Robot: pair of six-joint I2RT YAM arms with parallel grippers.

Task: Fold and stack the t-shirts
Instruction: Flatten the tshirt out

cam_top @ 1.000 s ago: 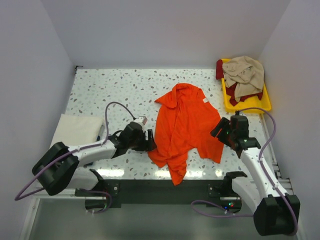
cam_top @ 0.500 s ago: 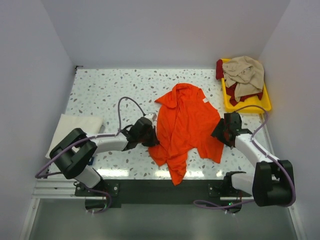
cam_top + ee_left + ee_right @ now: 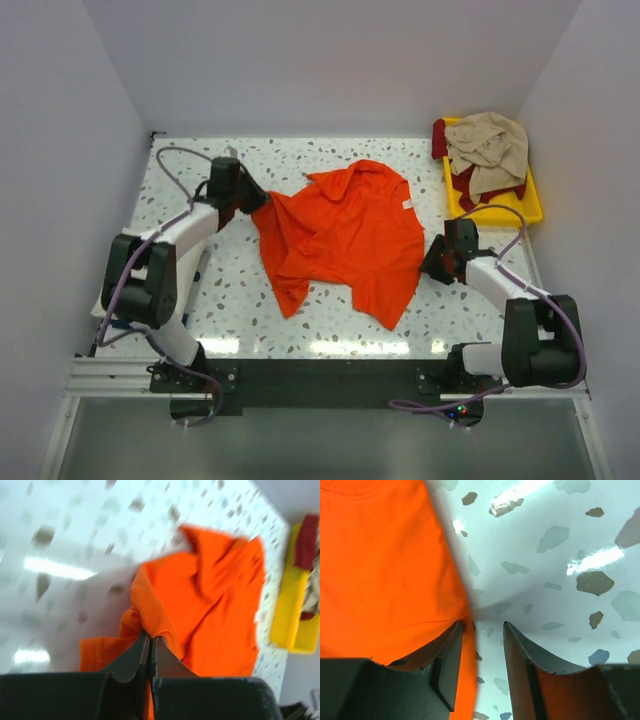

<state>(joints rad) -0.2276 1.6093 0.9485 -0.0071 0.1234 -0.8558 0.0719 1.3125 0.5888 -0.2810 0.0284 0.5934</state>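
The bright orange t-shirt (image 3: 345,235) lies spread across the middle of the table, its white neck tag (image 3: 408,203) toward the right. My left gripper (image 3: 250,200) is at the shirt's back-left edge. In the left wrist view the left gripper (image 3: 150,639) is shut on a bunched fold of the orange t-shirt (image 3: 220,605). My right gripper (image 3: 435,262) sits low at the shirt's right edge. In the right wrist view the right gripper (image 3: 482,625) stands partly open, with the hem of the orange t-shirt (image 3: 380,570) running between its fingers.
A yellow tray (image 3: 452,200) at the back right holds a crumpled beige t-shirt (image 3: 490,145) over a dark red one (image 3: 440,138). A cream-white folded cloth (image 3: 188,268) lies at the left, mostly under my left arm. White walls enclose the speckled table on three sides.
My left gripper shut on the shirt's left edge and pulled it toward the back left, spreading the shirt wider. My right gripper settled at the right edge and its jaws narrowed.
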